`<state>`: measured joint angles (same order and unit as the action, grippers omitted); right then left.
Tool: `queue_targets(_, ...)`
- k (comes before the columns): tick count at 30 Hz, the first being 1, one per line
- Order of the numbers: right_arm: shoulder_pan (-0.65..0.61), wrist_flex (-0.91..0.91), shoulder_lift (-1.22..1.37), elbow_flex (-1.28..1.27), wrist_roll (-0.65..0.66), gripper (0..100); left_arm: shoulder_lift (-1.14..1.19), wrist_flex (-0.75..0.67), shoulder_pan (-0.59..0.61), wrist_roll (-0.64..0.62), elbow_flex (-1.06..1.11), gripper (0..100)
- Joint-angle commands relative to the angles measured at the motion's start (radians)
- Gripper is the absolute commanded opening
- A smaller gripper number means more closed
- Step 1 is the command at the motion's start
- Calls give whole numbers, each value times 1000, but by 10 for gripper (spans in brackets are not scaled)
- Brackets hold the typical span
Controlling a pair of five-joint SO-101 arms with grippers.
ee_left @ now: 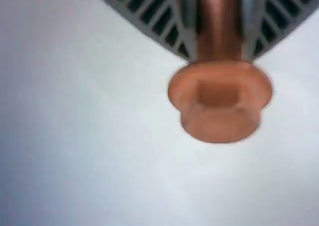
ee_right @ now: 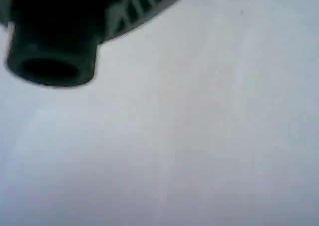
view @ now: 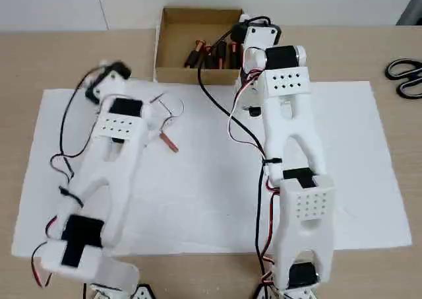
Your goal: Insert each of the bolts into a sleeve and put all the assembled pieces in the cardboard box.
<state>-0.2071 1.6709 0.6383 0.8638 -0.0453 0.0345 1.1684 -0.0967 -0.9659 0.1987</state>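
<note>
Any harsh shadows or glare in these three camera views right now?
High view: even light, only faint soft shadows on the white sheet, no glare. Left wrist view: the bolt is evenly lit, no hot spots. Right wrist view: the sleeve is very dark, its bore shows no detail.

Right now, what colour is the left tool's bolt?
The bolt is coppery orange; left wrist view shows it best.

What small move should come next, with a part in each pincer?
Probably swing the left pincer toward the right pincer to line up the parts. The left one grips an orange bolt, the right one a black sleeve with its open end free, and the high view shows them apart over the white sheet.
</note>
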Motion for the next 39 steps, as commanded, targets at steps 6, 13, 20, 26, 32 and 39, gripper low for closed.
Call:
queue_targets(6,5,10,-88,49,9,4,-175,103,91,166,-39,6)
queue_targets(13,4,10,-88,49,9,4,-77,143,75,901,13,6)
queue_targets(20,2,10,-88,49,9,4,129,104,81,1059,5,6)
queue_targets(26,2,12,-88,49,9,4,219,60,81,1057,5,9)
queue_targets(32,2,12,-88,49,9,4,221,60,81,1054,-10,105)
queue_targets(39,2,12,-88,49,9,4,232,20,103,1036,-8,103)
